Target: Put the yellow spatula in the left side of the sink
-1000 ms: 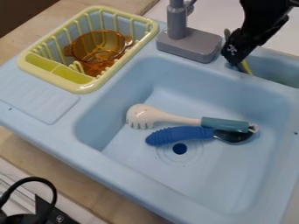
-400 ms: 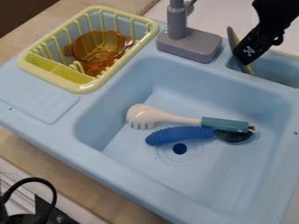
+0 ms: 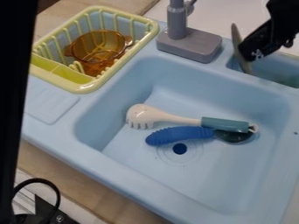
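Observation:
The black gripper [image 3: 253, 49] hangs at the upper right, over the far edge of the small basin. Right by its left side, a thin spatula [image 3: 239, 46] stands steeply, seen nearly edge-on, its lower end inside that basin and its upper end above the rim. It looks greyish here; whether the gripper holds it is unclear. The large sink [image 3: 116, 151] has its floor bare on the near side of the drain hole. A white ladle-like utensil with a teal handle [image 3: 225, 124] and a blue-handled spoon [image 3: 181, 134] lie across its middle.
A grey faucet [image 3: 189, 43] rises behind the sink. The yellow dish rack [image 3: 88, 87] at the upper left holds an amber pot [image 3: 96, 47]. A dark upright shape [image 3: 15, 87] covers the left edge, with a black cable [image 3: 43, 180] at the lower left.
The gripper has moved right and slightly up. The spatula's upper end has also shifted right and up. A dark shape now covers the left edge of the view.

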You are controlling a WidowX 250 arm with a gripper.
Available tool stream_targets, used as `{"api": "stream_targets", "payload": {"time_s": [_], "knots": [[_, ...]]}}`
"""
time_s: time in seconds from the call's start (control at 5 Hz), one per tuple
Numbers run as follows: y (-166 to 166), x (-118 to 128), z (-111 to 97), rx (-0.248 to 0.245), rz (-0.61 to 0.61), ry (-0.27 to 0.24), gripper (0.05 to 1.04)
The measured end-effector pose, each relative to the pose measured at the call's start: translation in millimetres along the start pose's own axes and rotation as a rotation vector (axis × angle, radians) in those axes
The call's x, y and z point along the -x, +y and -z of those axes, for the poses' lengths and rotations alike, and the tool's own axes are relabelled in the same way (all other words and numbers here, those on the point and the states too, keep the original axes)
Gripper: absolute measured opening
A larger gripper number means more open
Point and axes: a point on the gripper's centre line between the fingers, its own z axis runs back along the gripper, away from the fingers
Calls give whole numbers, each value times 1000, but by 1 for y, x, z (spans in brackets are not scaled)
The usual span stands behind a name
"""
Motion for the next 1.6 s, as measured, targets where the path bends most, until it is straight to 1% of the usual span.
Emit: {"api": "stream_targets", "payload": {"time_s": [0.2,0.4,0.6,0.8,1.0,1.2,1.4,1.6], "knots": [[11,3,8,-10,11,-5,446],[14,1,10,-11,10,-18,261],[13,1,9,-8,14,-18,252],[12,-1,9,-3,21,-31,252],[11,-11,3,13,6,-32,252],[14,-20,-10,34,-10,-17,252],[16,-24,-27,79,-27,-6,252],[22,-22,-42,111,-34,-6,252]]}}
